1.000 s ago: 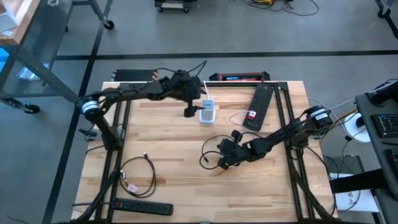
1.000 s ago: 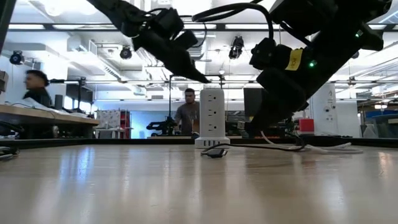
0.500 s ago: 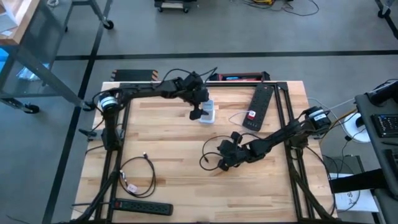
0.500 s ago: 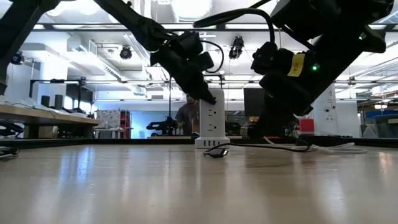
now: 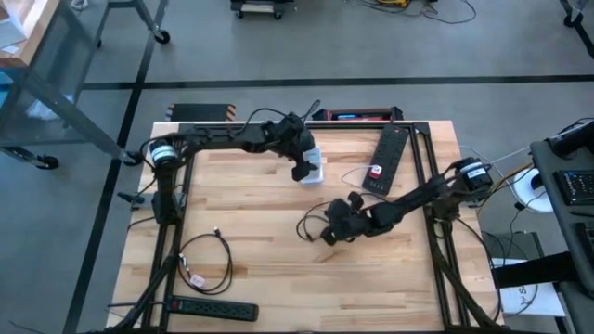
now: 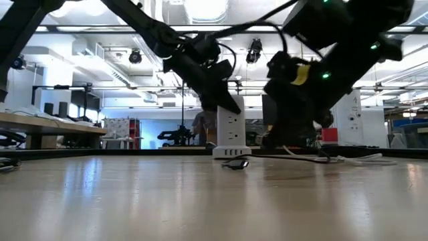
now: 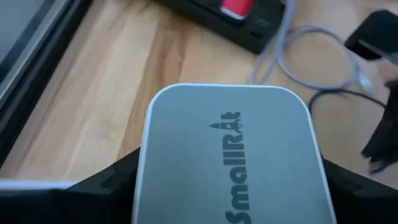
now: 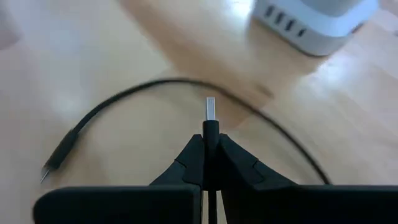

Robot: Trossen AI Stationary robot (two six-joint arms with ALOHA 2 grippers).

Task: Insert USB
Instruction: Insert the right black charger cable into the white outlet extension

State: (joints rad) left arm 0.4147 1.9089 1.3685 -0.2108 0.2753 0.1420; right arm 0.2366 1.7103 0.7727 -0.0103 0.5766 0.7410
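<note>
A white power tower [image 5: 315, 165] stands on its base on the wooden table, toward the far side; its grey top [image 7: 227, 155] fills the left wrist view. My left gripper [image 5: 303, 169] comes down over its top. My right gripper [image 5: 329, 226] is nearer the middle of the table, shut on the USB plug [image 8: 211, 112] of a black cable [image 5: 306, 228]. The plug's metal tip points toward the tower's base with its USB ports [image 8: 292, 23], still some way off. The cable's loop [image 8: 124, 99] lies on the table. My left gripper holds the tower's upper end between its two fingers [image 7: 109, 183], one on each side of the top, slanting down from above and from the table's left. The tower stays upright on its base [image 6: 232, 153]. My right gripper pinches the plug's black housing [image 8: 211, 132] at its fingertips, fingers along the plug. The metal tip sticks out in front. The plug is held just above the table; the cable trails slack onto the wood.
A black power strip with a red plug in it lies right of the tower, with a grey cord [image 7: 292, 59] beside it. A second strip [image 5: 215, 308] and a loose cable [image 5: 209, 255] lie near the left front corner. A person [image 6: 199, 126] stands in the room behind.
My left gripper has moved toward the table's right, come down over the tower's top and taken hold of it; the tower has shifted slightly. My right gripper has moved a little toward the far edge and the tower, carrying the plug and dragging the cable.
</note>
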